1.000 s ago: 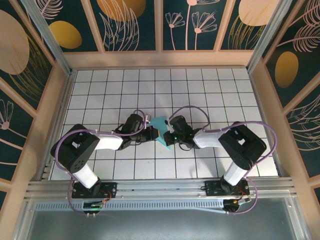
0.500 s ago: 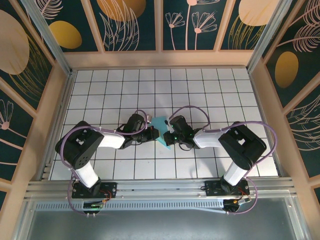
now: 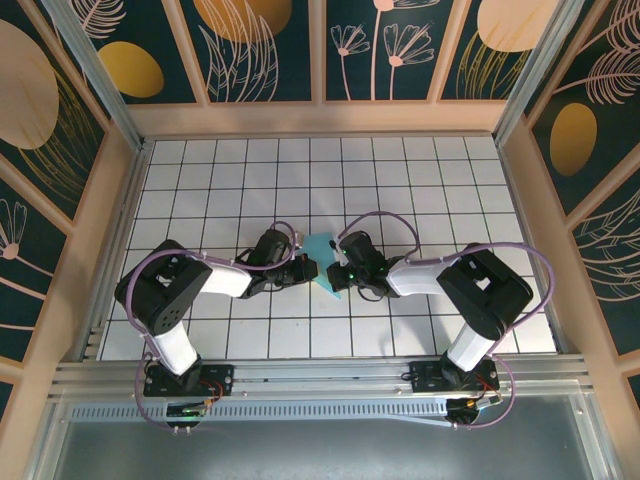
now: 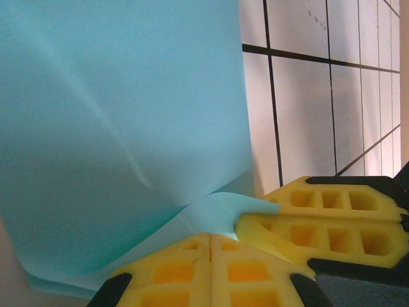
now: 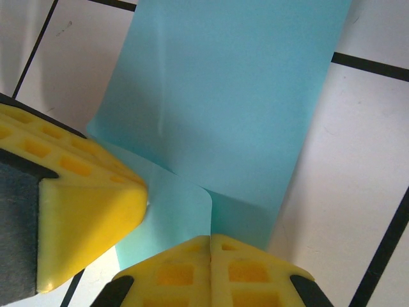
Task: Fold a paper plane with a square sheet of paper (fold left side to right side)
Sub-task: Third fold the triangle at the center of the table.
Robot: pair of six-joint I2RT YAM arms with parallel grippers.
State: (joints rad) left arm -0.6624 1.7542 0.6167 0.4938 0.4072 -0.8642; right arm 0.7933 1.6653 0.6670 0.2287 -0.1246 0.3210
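The turquoise sheet of paper [image 3: 321,246] lies mid-table, folded into a narrower creased shape, between both grippers. In the left wrist view the paper [image 4: 128,115] stretches beyond my left gripper [image 4: 209,238], which is shut with its tips against the sheet and nothing in the seam. A lifted flap runs into the right gripper's fingers [image 4: 326,220]. In the right wrist view my right gripper [image 5: 209,240] is shut, and the flap's curled edge of the paper [image 5: 236,96] enters its seam. The left gripper's finger [image 5: 83,192] rests on the sheet's left edge. Seen from above, the left gripper [image 3: 309,268] and the right gripper [image 3: 336,266] nearly touch.
The white gridded table [image 3: 420,190] is walled by wooden panels on three sides. An aluminium rail [image 3: 320,378] carries both arm bases at the near edge. Purple cables loop over each arm.
The left arm's elbow has shifted a little to the right. The left gripper has come down a little; the right gripper and the paper stay where they were.
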